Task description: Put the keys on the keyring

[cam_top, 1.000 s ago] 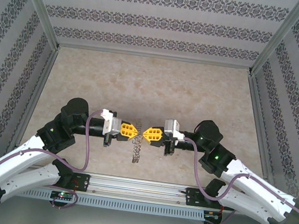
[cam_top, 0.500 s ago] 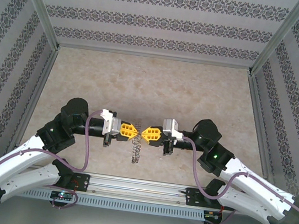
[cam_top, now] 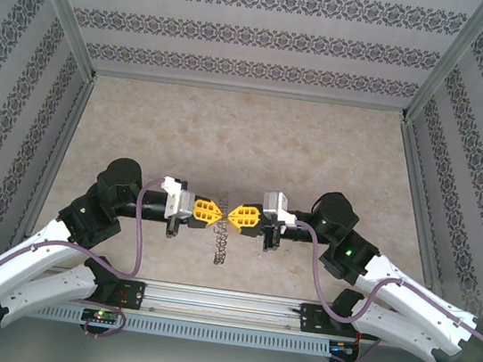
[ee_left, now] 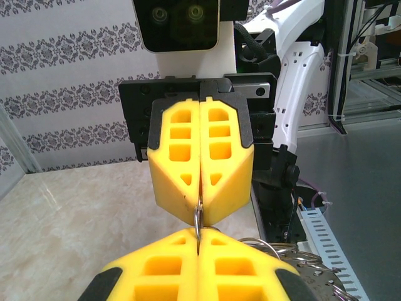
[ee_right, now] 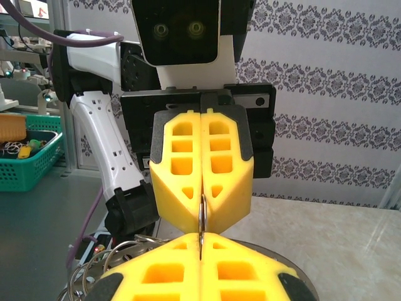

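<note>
We see the left gripper and the right gripper meeting tip to tip over the near middle of the table. Both pairs of blocky yellow honeycombed fingers are pressed flat together. Each pinches the same thin grey wire loop of the keyring, whose tangle of small metal loops hangs just below the tips, towards the near edge.

From the left wrist, that loop runs edge-on from the seam of the right gripper into our own fingers, with more loops spreading low on the right.

The beige marbled tabletop lies bare to the far, left and right. It is hemmed by patterned walls and slanting aluminium posts. The slotted metal rail bounds the near side, some way nearer than the grippers.
</note>
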`<state>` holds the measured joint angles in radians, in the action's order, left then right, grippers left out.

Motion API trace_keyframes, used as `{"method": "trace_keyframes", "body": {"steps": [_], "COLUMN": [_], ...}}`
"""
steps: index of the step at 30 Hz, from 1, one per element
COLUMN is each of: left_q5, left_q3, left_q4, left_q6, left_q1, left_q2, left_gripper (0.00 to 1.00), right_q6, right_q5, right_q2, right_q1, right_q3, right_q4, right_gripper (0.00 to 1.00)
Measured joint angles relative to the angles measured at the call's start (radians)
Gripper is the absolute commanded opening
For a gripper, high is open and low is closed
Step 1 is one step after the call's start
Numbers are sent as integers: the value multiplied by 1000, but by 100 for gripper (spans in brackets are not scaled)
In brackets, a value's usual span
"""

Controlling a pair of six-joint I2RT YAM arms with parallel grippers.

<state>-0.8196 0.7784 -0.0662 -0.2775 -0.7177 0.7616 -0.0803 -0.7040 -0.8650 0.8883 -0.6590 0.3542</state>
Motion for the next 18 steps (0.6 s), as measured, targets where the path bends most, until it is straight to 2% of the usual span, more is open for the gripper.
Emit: {"method": "trace_keyframes", "body": {"steps": [18], "left_q5": [2], "left_q3": [3], "left_q4": [-2], "left_q6": [-4], "left_q1": [0], "left_q2": [2], "left_gripper": [0], "right_q6": [-29], "right_q5": [23], "right_q2": [-8], "right_q1": [20], "right_q3": [-39], "right_q4": [-47], "right_gripper": [0]}}
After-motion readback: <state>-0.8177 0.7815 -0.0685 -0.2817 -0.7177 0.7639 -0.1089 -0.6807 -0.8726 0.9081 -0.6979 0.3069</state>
